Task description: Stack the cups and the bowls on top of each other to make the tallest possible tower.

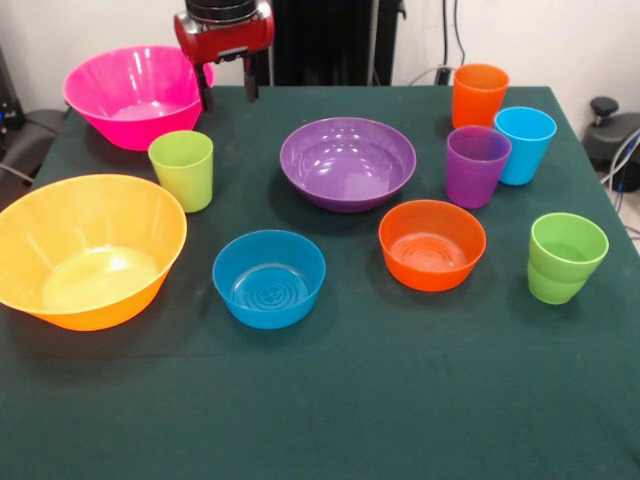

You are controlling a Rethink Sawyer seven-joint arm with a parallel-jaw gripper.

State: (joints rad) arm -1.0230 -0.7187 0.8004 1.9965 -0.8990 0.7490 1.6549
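My gripper [227, 90] hangs open and empty at the table's far side, just right of the big pink bowl [135, 95]. The lime-yellow cup [183, 170] stands below it. The wide purple bowl [348, 162] sits mid-table. The small blue bowl [269, 277] and small orange bowl [432, 243] sit nearer the front. The big yellow-orange bowl [88, 248] is at the left. The orange cup [479, 95], light blue cup [524, 144] and purple cup [476, 165] cluster at the right. Two green cups [565, 257], one inside the other, stand at the far right. All other pieces stand apart, none stacked.
The table [330, 400] has a dark green cloth. A black column stands behind the table's far edge. Cables and dark equipment lie off the right and left edges.
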